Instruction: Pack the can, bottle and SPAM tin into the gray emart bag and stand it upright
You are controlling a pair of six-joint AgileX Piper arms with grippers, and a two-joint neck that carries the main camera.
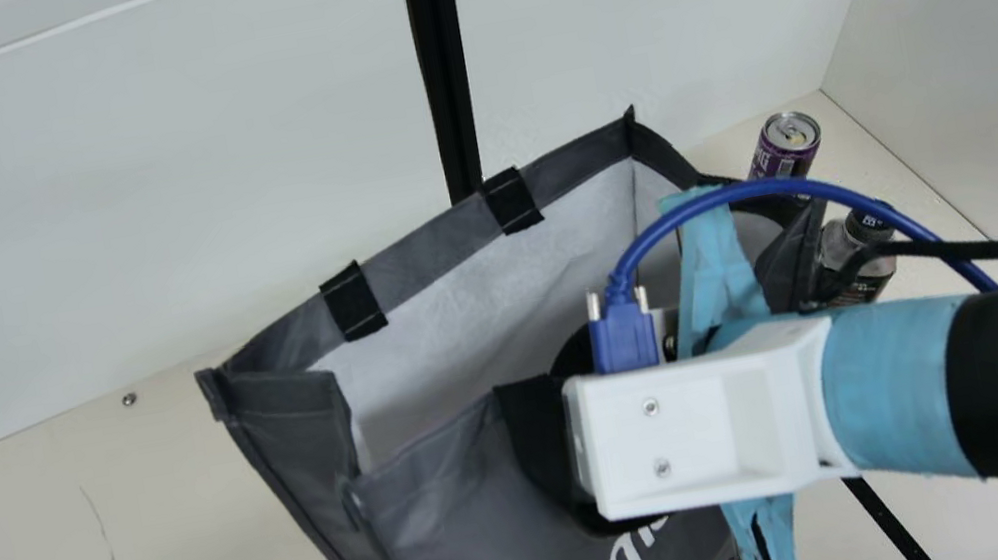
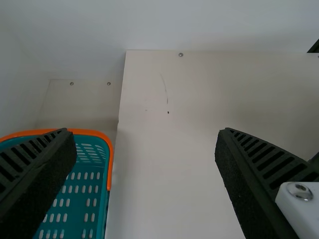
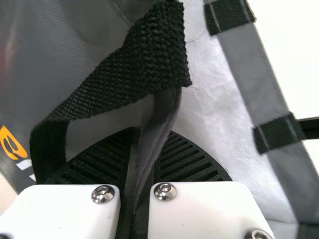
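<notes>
In the left wrist view we hold our left hand (image 2: 144,142) spread wide, a teal basket (image 2: 110,167) beyond it at lower left. At the main view's right, our right hand (image 1: 687,431) pinches the rim of the open gray bag (image 1: 461,540); past it, upper right, the bottle (image 1: 863,288), then the can (image 1: 781,159), stand on our bench (image 1: 198,543).

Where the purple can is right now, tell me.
In the main view, the purple can is toward the right, beside the right end of the gray emart bag, with the bottle nearer the camera.
</notes>
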